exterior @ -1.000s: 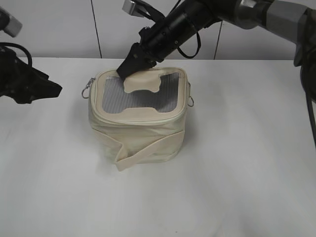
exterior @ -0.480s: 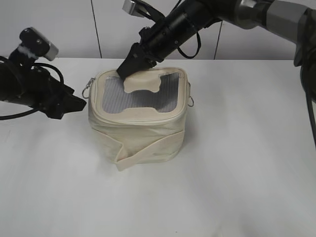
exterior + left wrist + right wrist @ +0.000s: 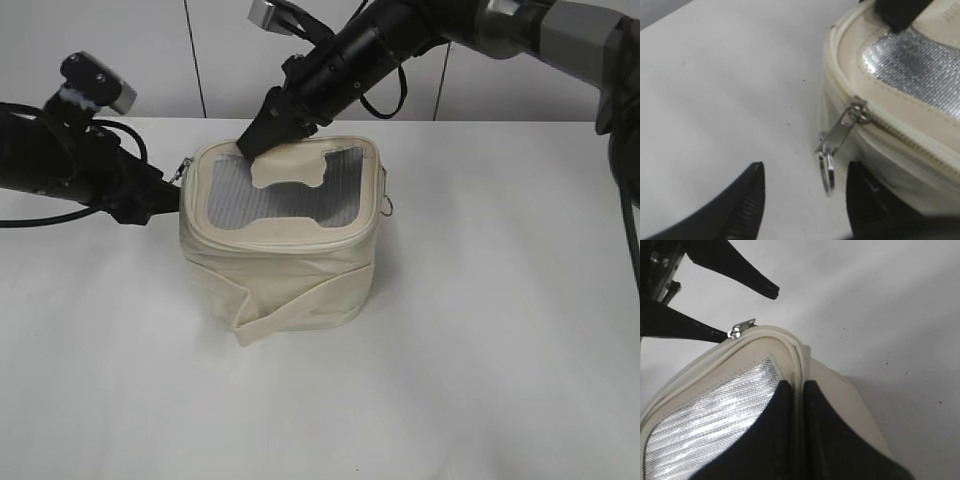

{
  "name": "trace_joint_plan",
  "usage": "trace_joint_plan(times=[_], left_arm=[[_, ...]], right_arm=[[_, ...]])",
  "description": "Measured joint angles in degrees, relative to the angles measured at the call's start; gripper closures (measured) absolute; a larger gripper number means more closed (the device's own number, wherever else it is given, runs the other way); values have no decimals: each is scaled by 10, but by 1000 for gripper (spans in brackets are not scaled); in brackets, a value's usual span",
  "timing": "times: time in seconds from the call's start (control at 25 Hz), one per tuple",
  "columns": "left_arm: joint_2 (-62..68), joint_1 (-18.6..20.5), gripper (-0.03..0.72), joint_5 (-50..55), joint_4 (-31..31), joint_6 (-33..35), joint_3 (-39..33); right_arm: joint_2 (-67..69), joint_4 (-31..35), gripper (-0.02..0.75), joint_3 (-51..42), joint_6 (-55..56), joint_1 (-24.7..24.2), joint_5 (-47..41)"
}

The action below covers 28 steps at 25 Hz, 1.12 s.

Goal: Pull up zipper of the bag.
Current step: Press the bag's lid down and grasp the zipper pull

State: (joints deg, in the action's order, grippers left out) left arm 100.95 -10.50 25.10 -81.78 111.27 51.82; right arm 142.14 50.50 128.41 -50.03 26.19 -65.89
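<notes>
A cream bag (image 3: 280,250) with a silver mesh lid stands mid-table. Its zipper pull (image 3: 840,135), a metal tab with a ring (image 3: 827,170), hangs at the bag's left corner; it also shows in the exterior view (image 3: 180,172) and the right wrist view (image 3: 741,327). My left gripper (image 3: 805,200) is open, its fingers either side of the ring, not touching it; in the exterior view it sits at the bag's left side (image 3: 160,195). My right gripper (image 3: 799,390) is shut on the bag's back rim (image 3: 797,360), seen at the lid's far edge (image 3: 262,140).
The white table (image 3: 480,350) spreads around the bag, with a pale wall behind. A metal D-ring (image 3: 387,205) hangs on the bag's right side. A loose cream strap (image 3: 300,305) crosses the bag's front.
My left arm has moved right from the table's left edge up to the bag's left corner, bringing its open fingers around the zipper pull. The right gripper and bag have not moved.
</notes>
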Motion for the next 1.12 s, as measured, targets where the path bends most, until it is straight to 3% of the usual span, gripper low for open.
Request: trace_joint_plan(times=[0.16, 0.36, 0.44, 0.64, 0.96, 1.12], left_arm=[[15, -6, 305, -3, -2, 1, 9], [21, -12, 604, -2, -2, 2, 32], [21, -14, 659, 0, -2, 2, 37], [19, -14, 679, 2, 50, -44, 37], [-50, -15, 680, 11, 299, -286, 37], [-77, -15, 680, 63, 357, -360, 37]], right_arm=[[0, -1, 692, 0, 1, 0, 0], [0, -1, 692, 0, 2, 0, 0], [0, -1, 692, 1, 4, 0, 0], [0, -3, 694, 1, 22, 0, 1], [0, -5, 694, 1, 52, 0, 4], [0, -6, 694, 1, 69, 0, 6]])
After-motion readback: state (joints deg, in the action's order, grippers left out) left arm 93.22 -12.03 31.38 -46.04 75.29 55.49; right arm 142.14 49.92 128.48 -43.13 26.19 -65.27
